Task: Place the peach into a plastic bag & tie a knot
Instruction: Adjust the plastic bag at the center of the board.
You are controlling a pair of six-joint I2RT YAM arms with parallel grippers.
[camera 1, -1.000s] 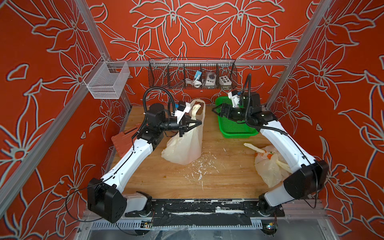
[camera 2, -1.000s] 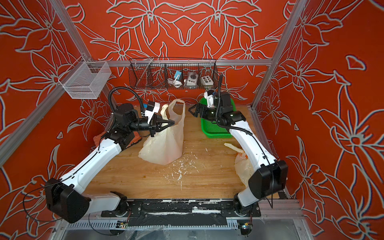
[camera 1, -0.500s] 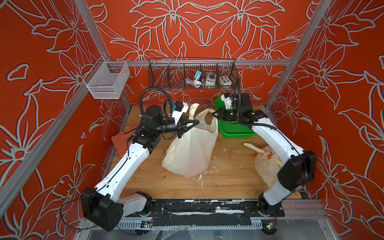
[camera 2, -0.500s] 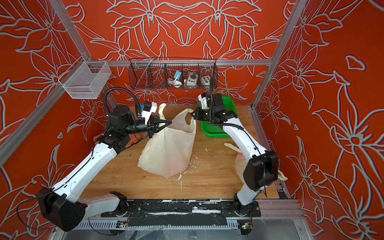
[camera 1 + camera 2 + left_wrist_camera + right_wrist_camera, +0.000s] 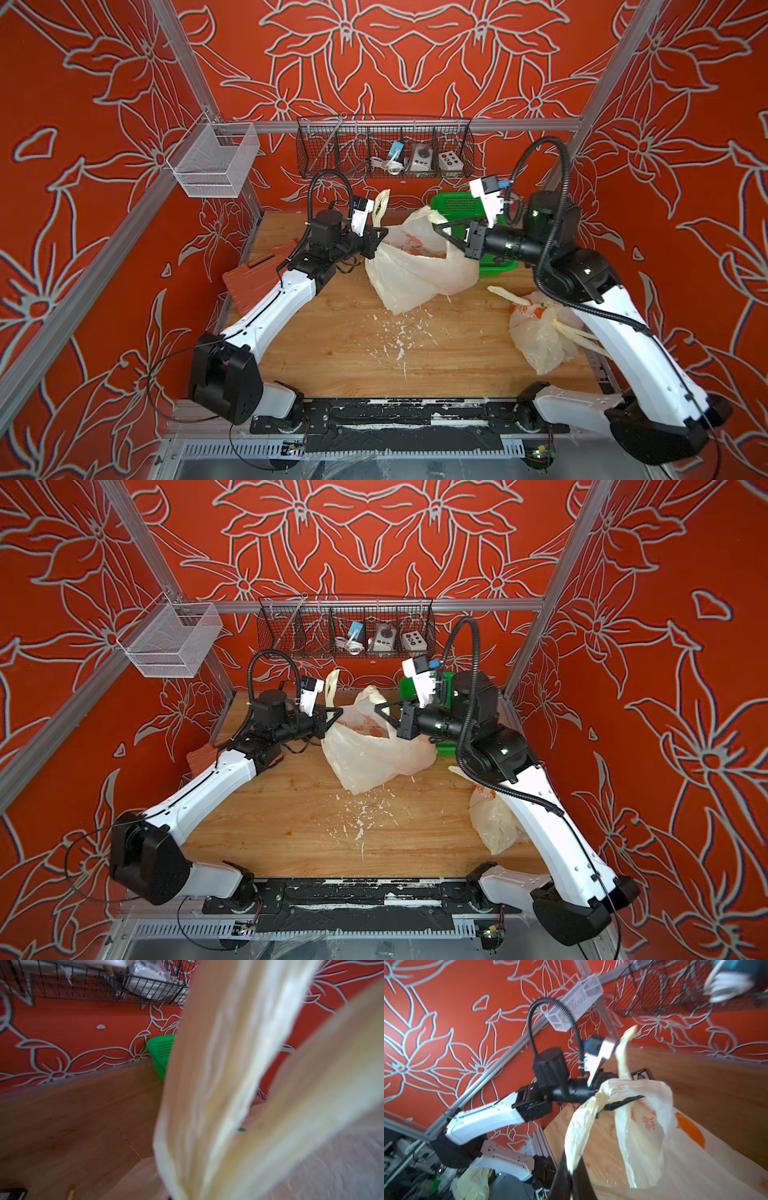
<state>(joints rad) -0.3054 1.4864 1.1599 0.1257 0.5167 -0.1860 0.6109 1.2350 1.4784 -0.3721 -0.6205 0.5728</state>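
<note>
Top view: left end effector [image 5: 383, 238], right end effector [image 5: 436, 227] each clamped on mouth of plastic bag [image 5: 415, 276]; knot not yet tied.

Red flower-patterned walls [image 5: 415, 62] enclose a wooden surface [image 5: 332, 353]; a black wire basket [image 5: 316, 145] and a white mesh basket [image 5: 208, 174] hang from aluminium rails [image 5: 523, 123].

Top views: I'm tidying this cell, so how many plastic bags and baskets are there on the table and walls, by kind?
Plastic bags: 2, the held bag and the loose bag
Wire baskets: 2, the black wire basket and the white mesh basket
Green basket: 1
Total: 5
</note>
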